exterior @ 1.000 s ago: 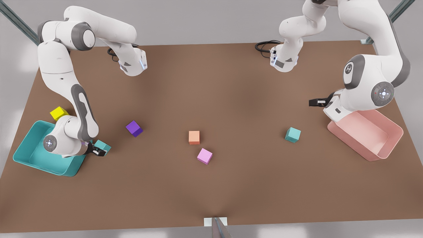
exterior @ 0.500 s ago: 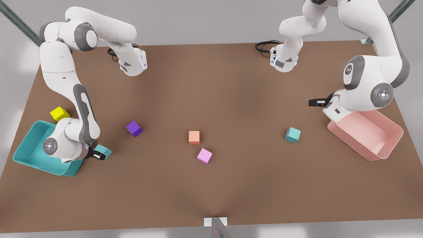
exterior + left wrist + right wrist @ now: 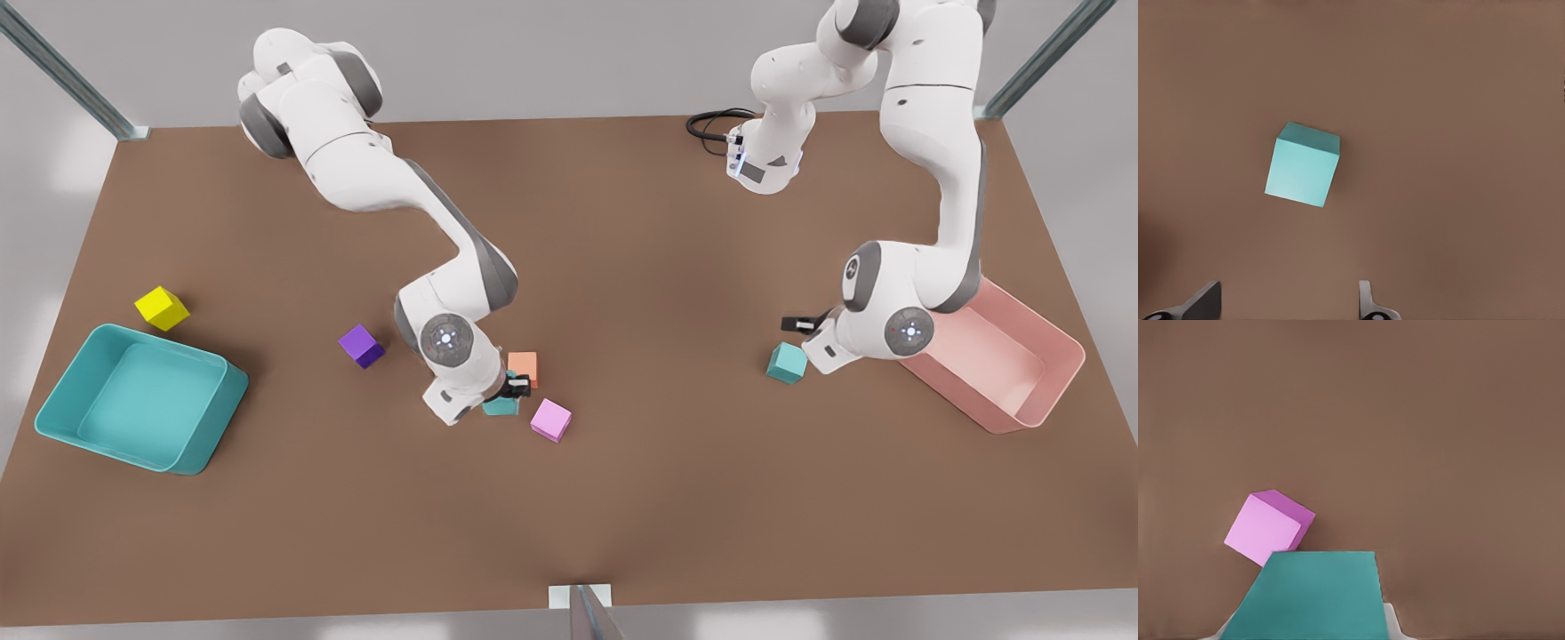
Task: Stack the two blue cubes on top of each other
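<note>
The two blue cubes are well apart. In the front view, the held blue cube [image 3: 500, 406] sits near the middle, mostly hidden under the right claw [image 3: 514, 388]; it is at about 10 o'clock from the pink cube [image 3: 550, 420] and just below the orange cube [image 3: 523, 369]. That claw is closed on it. Whether the cube touches the table cannot be told here. The free blue cube [image 3: 788, 363] rests on the table toward the front view's right, at about 9 o'clock from the pink bin [image 3: 1040, 391]. The left claw [image 3: 797, 324] hangs just above it, at about 12 o'clock from it. A purple cube [image 3: 361, 345] lies at 9 o'clock from the right arm's wrist, and a yellow cube [image 3: 161, 308] stands at about 12 o'clock from the teal bin [image 3: 209, 427] at the front view's left.

In the left wrist view, the free blue cube [image 3: 1302, 173] lies alone on the table, untouched. The left claw [image 3: 1286, 303] is spread wide with nothing between its fingertips [image 3: 1203, 301].

In the right wrist view, the held blue cube [image 3: 1311, 597] sits in the right claw [image 3: 1308, 633], gripped between its pale fingers [image 3: 1393, 623]. The pink cube [image 3: 1268, 526] lies just beyond it on the table.
</note>
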